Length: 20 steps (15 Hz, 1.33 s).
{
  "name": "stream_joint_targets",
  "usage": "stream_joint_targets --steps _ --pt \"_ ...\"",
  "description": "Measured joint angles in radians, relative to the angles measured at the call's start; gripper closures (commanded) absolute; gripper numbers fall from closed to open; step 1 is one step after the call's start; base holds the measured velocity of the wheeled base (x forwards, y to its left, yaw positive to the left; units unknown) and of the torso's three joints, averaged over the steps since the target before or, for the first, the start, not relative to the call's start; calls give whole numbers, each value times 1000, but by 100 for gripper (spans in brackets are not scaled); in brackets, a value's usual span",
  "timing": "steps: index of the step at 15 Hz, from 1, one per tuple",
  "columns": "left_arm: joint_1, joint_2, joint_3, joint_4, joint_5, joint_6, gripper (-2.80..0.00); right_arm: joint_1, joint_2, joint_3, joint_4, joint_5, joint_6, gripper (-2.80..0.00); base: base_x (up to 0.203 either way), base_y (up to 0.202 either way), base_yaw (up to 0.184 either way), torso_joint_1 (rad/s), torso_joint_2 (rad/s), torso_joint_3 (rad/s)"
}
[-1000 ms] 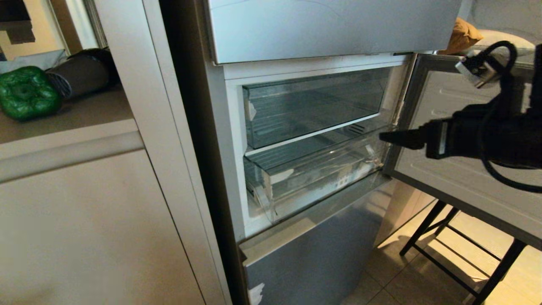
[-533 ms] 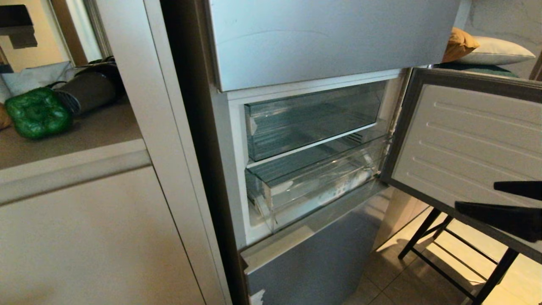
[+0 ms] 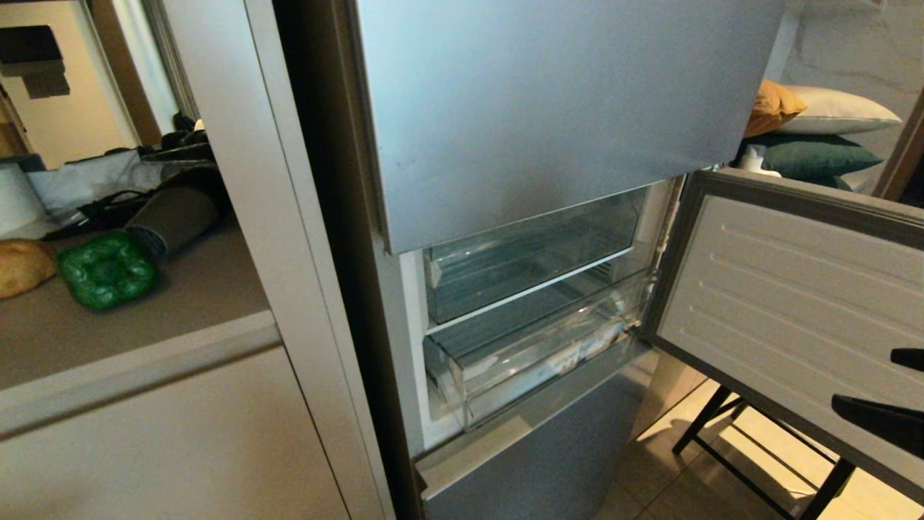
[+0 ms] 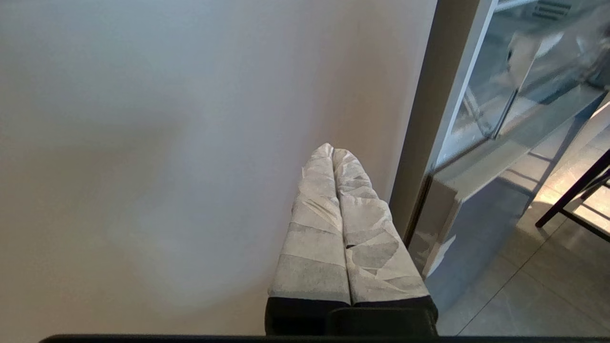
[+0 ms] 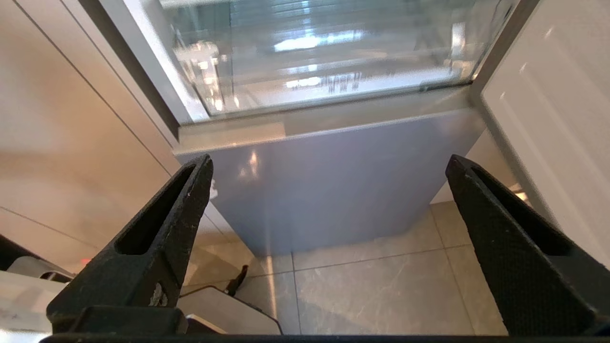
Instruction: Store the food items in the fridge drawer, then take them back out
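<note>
The green pepper (image 3: 108, 269) and the tan potato (image 3: 22, 267) lie side by side on the counter (image 3: 180, 310) left of the fridge. The fridge drawer (image 3: 534, 347) is a clear bin jutting slightly forward under a second clear bin (image 3: 527, 249); I see no food in either. My right gripper (image 3: 866, 380) is open at the far right, low, in front of the swung-open door (image 3: 794, 289). From its wrist the right gripper (image 5: 329, 164) faces the lower silver panel (image 5: 333, 181), holding nothing. My left gripper (image 4: 332, 150) is shut and empty beside the beige cabinet (image 4: 167, 143).
The tall upper fridge door (image 3: 563, 108) is closed above the bins. Black stool legs (image 3: 722, 426) stand on the tiled floor under the open door. A dark cylinder (image 3: 173, 217) and bags lie behind the pepper. Pillows (image 3: 816, 115) are stacked beyond the fridge.
The head camera has risen, so the whole scene sits lower in the picture and the potato has come into view. My right gripper has dropped from beside the drawer to the low right edge.
</note>
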State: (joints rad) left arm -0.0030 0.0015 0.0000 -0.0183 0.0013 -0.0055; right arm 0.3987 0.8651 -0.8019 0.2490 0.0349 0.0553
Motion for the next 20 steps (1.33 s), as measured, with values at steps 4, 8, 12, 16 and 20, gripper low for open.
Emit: stream_joint_targets --steps 4,8,12,16,20 --pt "0 0 0 0 0 0 0 0 -14 21 1 0 0 -280 0 0 0 165 -376 -220" --pt "0 0 0 0 0 0 0 0 -9 67 1 0 1 -280 0 0 0 149 -338 -196" --pt "0 0 0 0 0 0 0 -1 45 89 0 -3 4 -280 0 0 0 152 -334 -183" --pt "0 0 0 0 0 0 0 -9 152 95 -3 -43 9 -280 0 0 0 19 -47 -20" --pt "0 0 0 0 0 0 0 -10 296 127 -140 -46 36 0 0 0 0 0 0 0"
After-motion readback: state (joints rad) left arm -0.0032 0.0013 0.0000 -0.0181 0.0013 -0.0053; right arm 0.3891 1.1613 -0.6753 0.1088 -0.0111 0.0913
